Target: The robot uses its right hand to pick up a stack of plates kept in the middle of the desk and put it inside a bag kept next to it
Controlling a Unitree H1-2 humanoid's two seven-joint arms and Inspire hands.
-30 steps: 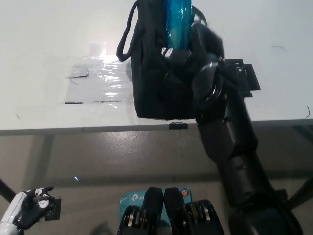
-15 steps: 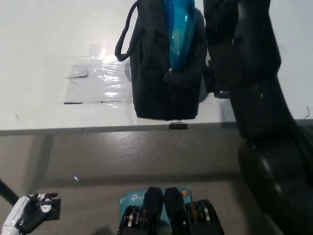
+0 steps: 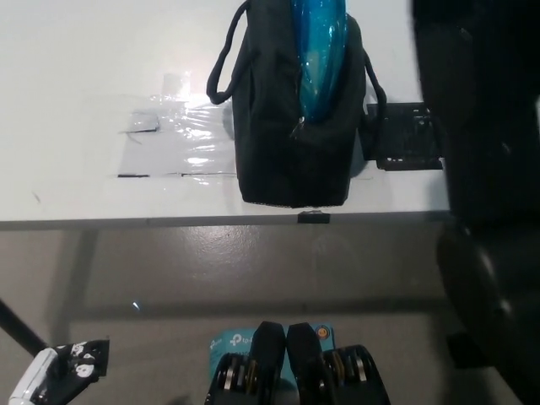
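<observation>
The black bag [image 3: 291, 126] stands upright on the white desk [image 3: 84, 67], close to its front edge. Its top is unzipped, and the blue stack of plates [image 3: 319, 51] sits inside it, standing on edge. My black right arm [image 3: 485, 126] fills the right side of the head view, close to the camera and clear of the bag. Its hand is out of the picture. My white left hand [image 3: 52, 380] rests low at the bottom left, below the desk and only partly in view.
A sheet of clear plastic film [image 3: 177, 143] is taped flat on the desk left of the bag. A black flat plate [image 3: 407, 139] lies just right of the bag. A small black clip [image 3: 313, 217] sits on the desk's front edge. Grey floor lies below.
My right arm has let go of the plates, left the bag's mouth and swung right and up toward the camera. The plates stay in the bag. My left hand has stayed about where it was.
</observation>
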